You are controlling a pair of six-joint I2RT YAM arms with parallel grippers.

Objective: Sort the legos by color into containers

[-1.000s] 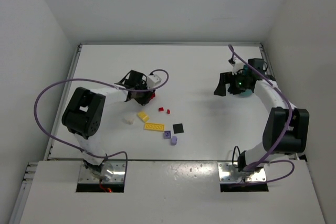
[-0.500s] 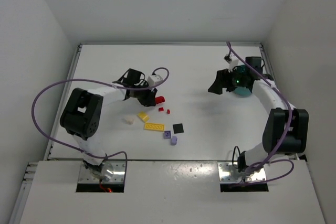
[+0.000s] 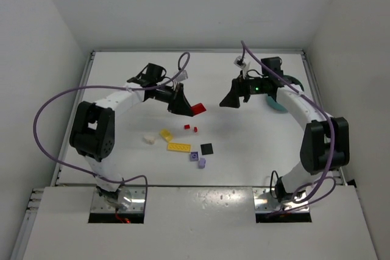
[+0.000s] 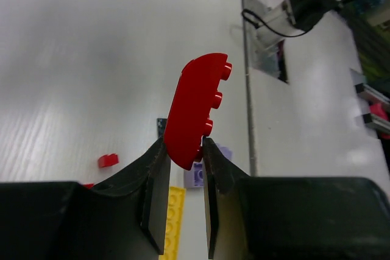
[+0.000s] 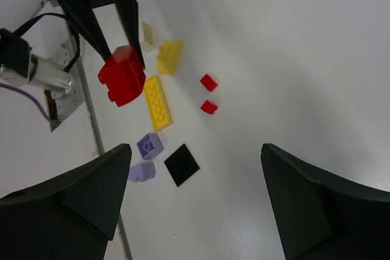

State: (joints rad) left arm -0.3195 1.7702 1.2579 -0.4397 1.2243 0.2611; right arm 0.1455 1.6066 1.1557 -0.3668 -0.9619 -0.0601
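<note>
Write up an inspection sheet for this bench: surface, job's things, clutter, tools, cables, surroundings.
Surface: white table, loose legos grouped left of centre.
Job's things: red lego held above the table. Lying loose are two small red legos, a yellow brick, a yellow plate, a cream piece, a black plate and two lavender bricks. The teal bowl is at far right, partly hidden by the right arm.
Clutter: nothing seen.
Tools: left tool shut on the red lego; right tool open and empty.
Cables: purple cables loop off both arms, clear of the legos.
Surroundings: white walls on three sides; metal base plates at the near edge.
</note>
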